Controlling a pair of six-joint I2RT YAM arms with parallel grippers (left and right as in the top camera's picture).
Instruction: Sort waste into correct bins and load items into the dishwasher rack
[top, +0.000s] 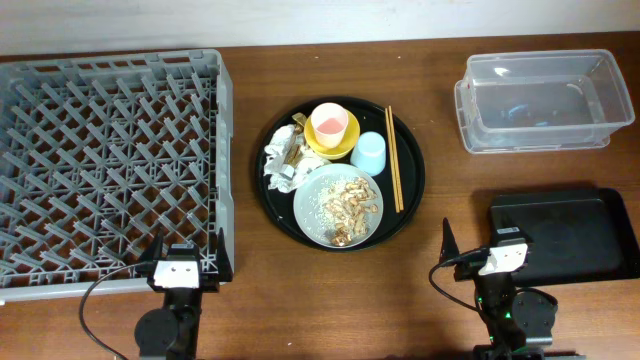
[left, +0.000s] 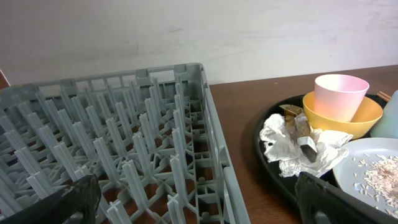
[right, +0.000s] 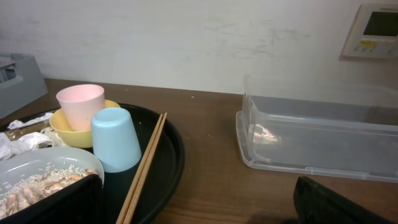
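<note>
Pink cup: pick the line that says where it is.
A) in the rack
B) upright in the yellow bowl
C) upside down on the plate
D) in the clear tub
B: the pink cup stands mouth up inside the yellow bowl, on the tray.

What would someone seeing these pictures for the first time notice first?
The big grey rack fills the left side, with nothing in it. In the middle, a round black tray holds a pink cup in a yellow bowl, an upside-down blue cup, chopsticks, a crumpled napkin and a plate of food bits. A clear tub sits far right, with a black container nearer the arms.
</note>
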